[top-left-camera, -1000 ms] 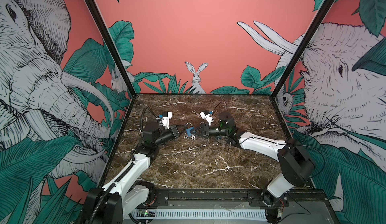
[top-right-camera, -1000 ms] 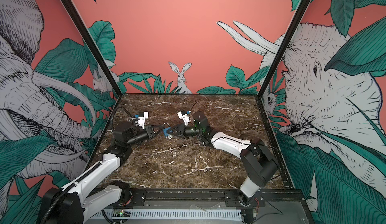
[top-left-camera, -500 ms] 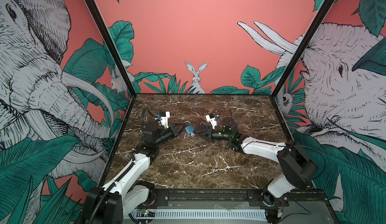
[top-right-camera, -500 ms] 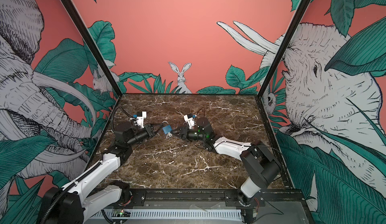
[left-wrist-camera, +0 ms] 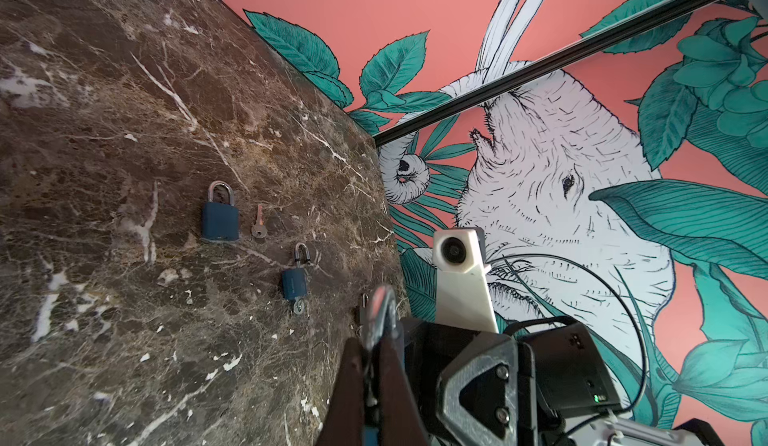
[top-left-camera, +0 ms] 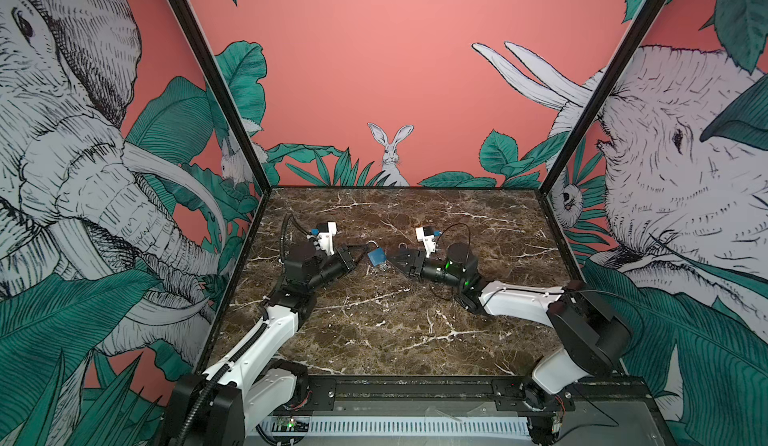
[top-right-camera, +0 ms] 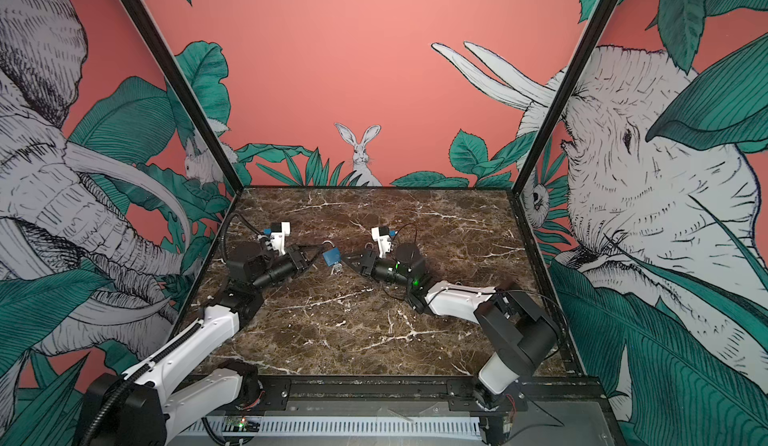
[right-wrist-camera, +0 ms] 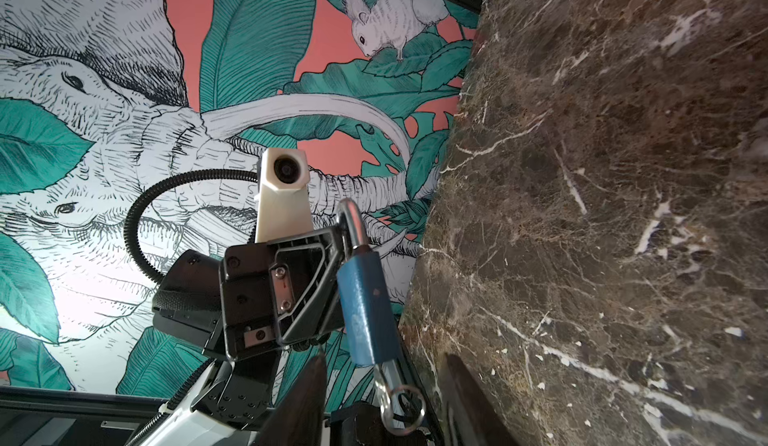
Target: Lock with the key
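Note:
A blue padlock (top-left-camera: 376, 255) (top-right-camera: 331, 255) hangs above the marble table, and my left gripper (top-left-camera: 360, 252) (left-wrist-camera: 374, 365) is shut on its steel shackle (left-wrist-camera: 382, 311). The key (right-wrist-camera: 388, 385) sticks out of the padlock's (right-wrist-camera: 365, 311) bottom end, with a wire ring (right-wrist-camera: 401, 406) on it. My right gripper (top-left-camera: 395, 263) (right-wrist-camera: 384, 402) faces the padlock from the right. It is open, one finger on each side of the key, touching neither the key nor the ring.
In the left wrist view a larger dark-blue padlock (left-wrist-camera: 220, 221) lies on the table (left-wrist-camera: 124, 132) beside a loose key (left-wrist-camera: 258, 223). A smaller padlock (left-wrist-camera: 294, 282) lies nearer, with a key in it. The enclosure walls stand close around the table.
My right gripper has opened off the key, turned at the wrist and drawn back slightly to the right. The left gripper has kept the padlock in about the same place.

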Robot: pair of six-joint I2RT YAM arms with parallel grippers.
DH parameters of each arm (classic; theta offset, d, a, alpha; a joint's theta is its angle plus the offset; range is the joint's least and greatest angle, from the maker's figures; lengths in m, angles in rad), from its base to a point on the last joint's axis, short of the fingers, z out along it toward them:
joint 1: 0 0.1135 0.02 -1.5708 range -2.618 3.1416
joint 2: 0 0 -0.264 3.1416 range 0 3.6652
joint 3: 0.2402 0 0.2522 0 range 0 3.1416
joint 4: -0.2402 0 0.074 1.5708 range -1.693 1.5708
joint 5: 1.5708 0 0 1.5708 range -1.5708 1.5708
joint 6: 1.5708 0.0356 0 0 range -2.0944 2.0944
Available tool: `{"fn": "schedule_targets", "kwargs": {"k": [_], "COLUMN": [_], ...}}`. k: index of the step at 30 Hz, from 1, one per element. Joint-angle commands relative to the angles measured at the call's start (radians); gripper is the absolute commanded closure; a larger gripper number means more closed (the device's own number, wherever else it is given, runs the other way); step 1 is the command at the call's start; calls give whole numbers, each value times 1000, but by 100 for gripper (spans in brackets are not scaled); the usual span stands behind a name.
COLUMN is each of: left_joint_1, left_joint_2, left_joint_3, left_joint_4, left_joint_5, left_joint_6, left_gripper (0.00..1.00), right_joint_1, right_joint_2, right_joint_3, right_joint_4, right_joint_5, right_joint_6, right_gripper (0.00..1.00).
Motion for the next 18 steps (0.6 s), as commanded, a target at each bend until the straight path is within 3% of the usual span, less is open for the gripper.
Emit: {"fn": "schedule_targets", "kwargs": {"k": [1,18], "left_joint_1": [1,2], "left_joint_2": [-12,-20], "left_joint_3": [25,5], "left_joint_4": [79,94], "left_joint_5": [-28,-50], "left_joint_6": [-25,-45], "left_gripper": [100,100], "right_joint_1": [21,59], "right_joint_2": [30,84], "right_joint_3": [17,31], "right_joint_4": [63,144], "right_joint_5": [37,62], "right_joint_6": [0,27], "right_gripper": [56,66]}}
